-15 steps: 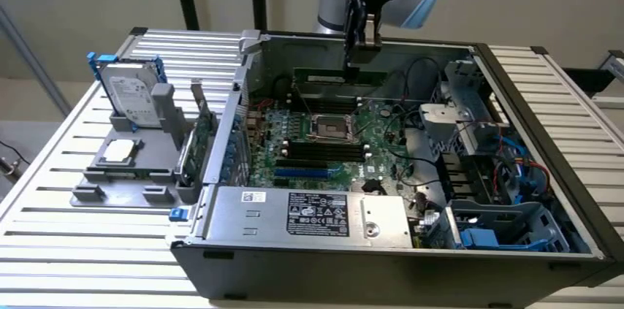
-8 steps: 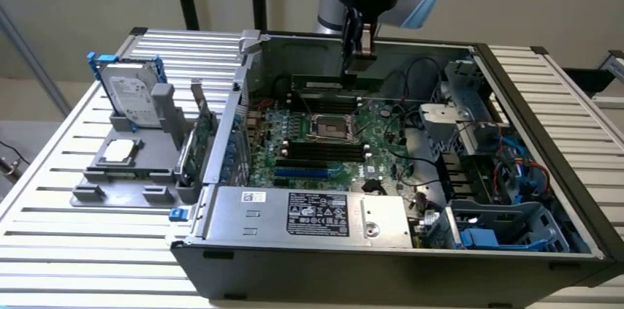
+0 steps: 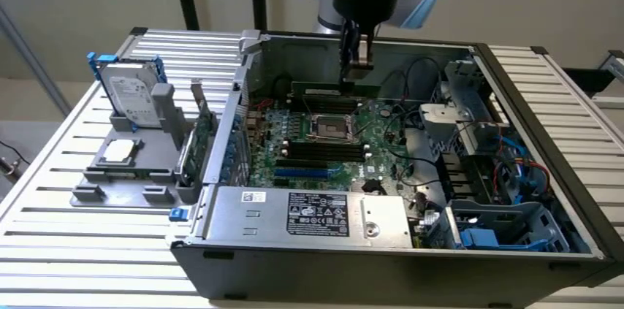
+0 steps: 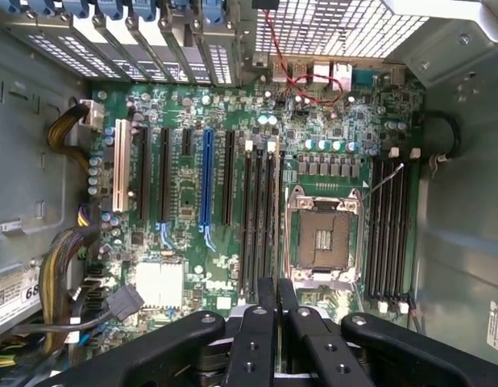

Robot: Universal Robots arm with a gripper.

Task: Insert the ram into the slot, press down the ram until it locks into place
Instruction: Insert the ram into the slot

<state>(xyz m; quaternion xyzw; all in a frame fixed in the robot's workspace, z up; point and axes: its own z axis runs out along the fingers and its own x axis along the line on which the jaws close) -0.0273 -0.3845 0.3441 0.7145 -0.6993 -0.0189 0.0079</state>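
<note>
Tool [image 3: 357, 69], fingers closed on the ram [image 3: 320, 90], held it upright above the motherboard.

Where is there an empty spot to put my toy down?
The bare slatted table at the exterior view's left, on the near side of the grey tray, beside the computer case. Inside the case it is crowded: motherboard, cables, and the tool holding the ram.

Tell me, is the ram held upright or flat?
Upright: the ram hangs with a long edge down above the motherboard, in the gripper.
</note>
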